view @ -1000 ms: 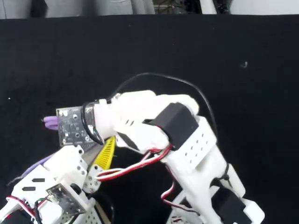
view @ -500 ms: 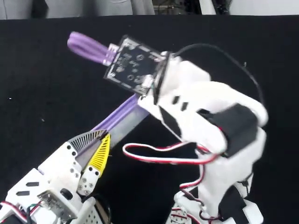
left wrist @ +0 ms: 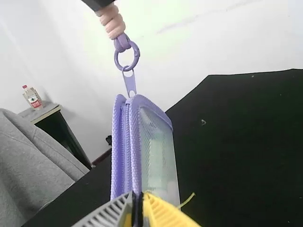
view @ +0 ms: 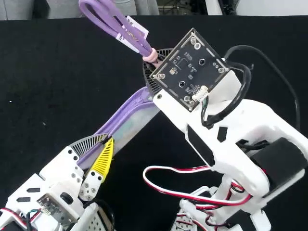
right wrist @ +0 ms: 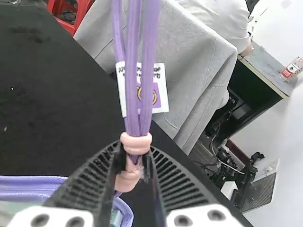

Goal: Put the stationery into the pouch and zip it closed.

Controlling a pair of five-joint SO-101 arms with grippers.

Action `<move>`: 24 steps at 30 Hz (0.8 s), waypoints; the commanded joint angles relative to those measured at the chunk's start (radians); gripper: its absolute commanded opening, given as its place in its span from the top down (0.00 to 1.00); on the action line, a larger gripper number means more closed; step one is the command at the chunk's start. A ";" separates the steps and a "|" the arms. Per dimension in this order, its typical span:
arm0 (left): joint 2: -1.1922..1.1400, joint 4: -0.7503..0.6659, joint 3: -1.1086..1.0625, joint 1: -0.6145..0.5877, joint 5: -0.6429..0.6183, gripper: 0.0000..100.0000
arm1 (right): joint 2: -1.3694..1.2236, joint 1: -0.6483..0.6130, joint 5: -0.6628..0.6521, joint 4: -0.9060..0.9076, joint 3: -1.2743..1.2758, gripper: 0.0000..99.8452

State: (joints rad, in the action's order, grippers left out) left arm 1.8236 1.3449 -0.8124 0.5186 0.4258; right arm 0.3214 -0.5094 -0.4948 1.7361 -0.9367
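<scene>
- Well, the pouch [view: 127,118] is up off the black table [view: 57,72], stretched in a slanting line from the near left towards the far middle, with one arm at each end.
- Left gripper [view: 105,139], with one grey and one yellow finger, is clamped on the near end of the pouch; from its wrist view the two fingers [left wrist: 158,217] press together on the purple edge.
- Seen from there, the pouch [left wrist: 147,151] has a purple zip border and a clear, ribbed side panel. I cannot tell what lies inside.
- Its zip slider [left wrist: 129,84] sits at the far end, with a purple ring [left wrist: 127,51] hooked to it.
- Right gripper [view: 150,60] is at the far middle, above that end. Its black ribbed fingers [right wrist: 102,182] are pinched tight on a pink bead [right wrist: 135,142] that joins the ring to a strap.
- The purple strap [view: 108,19] loops away from the bead towards the far left, past the table's far edge.
- A small white and purple label [right wrist: 142,89] hangs on the strap just beyond the bead.
</scene>
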 commanded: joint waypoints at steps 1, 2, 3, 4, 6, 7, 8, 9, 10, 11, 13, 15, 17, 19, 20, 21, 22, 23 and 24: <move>0.002 0.000 0.005 -0.008 -0.011 0.97 | 0.008 0.015 0.005 0.026 -0.033 0.99; 0.000 0.000 0.007 -0.004 -0.011 0.97 | 0.012 0.015 0.003 0.025 -0.021 0.99; 0.000 0.000 0.010 -0.001 -0.011 0.97 | 0.012 0.014 -0.003 0.025 -0.013 0.99; 0.000 0.000 0.012 -0.001 -0.012 0.96 | 0.012 0.012 -0.012 0.025 -0.007 0.99; 0.000 0.000 0.012 -0.004 -0.046 0.89 | 0.013 -0.014 -0.018 0.025 -0.004 0.99; 0.000 -0.002 0.013 -0.010 -0.072 0.83 | 0.013 -0.026 -0.017 0.025 -0.004 0.99; 0.000 -0.003 0.013 -0.010 -0.097 0.78 | 0.013 -0.037 -0.012 0.025 -0.004 0.99; 0.000 -0.005 0.015 -0.010 -0.115 0.73 | 0.013 -0.049 -0.009 0.026 -0.004 0.99; -0.002 -0.005 0.022 -0.012 -0.126 0.69 | 0.013 -0.061 -0.009 0.026 -0.004 0.99; -0.003 -0.005 0.039 -0.012 -0.127 0.69 | 0.013 -0.068 -0.009 0.026 -0.002 0.99; -0.003 -0.005 0.076 -0.012 -0.110 0.71 | 0.013 -0.072 -0.009 0.026 -0.002 0.99; -0.003 -0.005 0.114 -0.012 -0.084 0.72 | 0.013 -0.072 -0.009 0.026 -0.002 0.99; -0.005 -0.006 0.137 -0.012 -0.058 0.72 | 0.013 -0.072 -0.009 0.026 -0.002 0.99; -0.005 -0.008 0.142 -0.012 -0.034 0.72 | 0.013 -0.074 -0.009 0.028 -0.002 0.99; -0.006 -0.008 0.140 -0.012 -0.031 0.72 | 0.013 -0.074 -0.009 0.028 -0.002 0.99; -0.006 -0.011 0.127 -0.012 -0.031 0.72 | 0.013 -0.074 -0.009 0.029 -0.002 0.99; -0.006 -0.028 0.108 -0.012 -0.032 0.72 | 0.013 -0.074 -0.009 0.029 -0.002 0.99; -0.006 -0.048 0.082 -0.012 -0.034 0.72 | 0.013 -0.074 -0.009 0.029 -0.002 0.99; -0.006 -0.072 0.053 -0.012 -0.034 0.72 | 0.013 -0.074 -0.009 0.029 -0.002 0.99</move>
State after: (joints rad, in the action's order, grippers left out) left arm 1.8236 1.3387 -0.7188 0.5155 0.3844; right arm 0.3199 -0.5677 -0.5056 1.7377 -0.9337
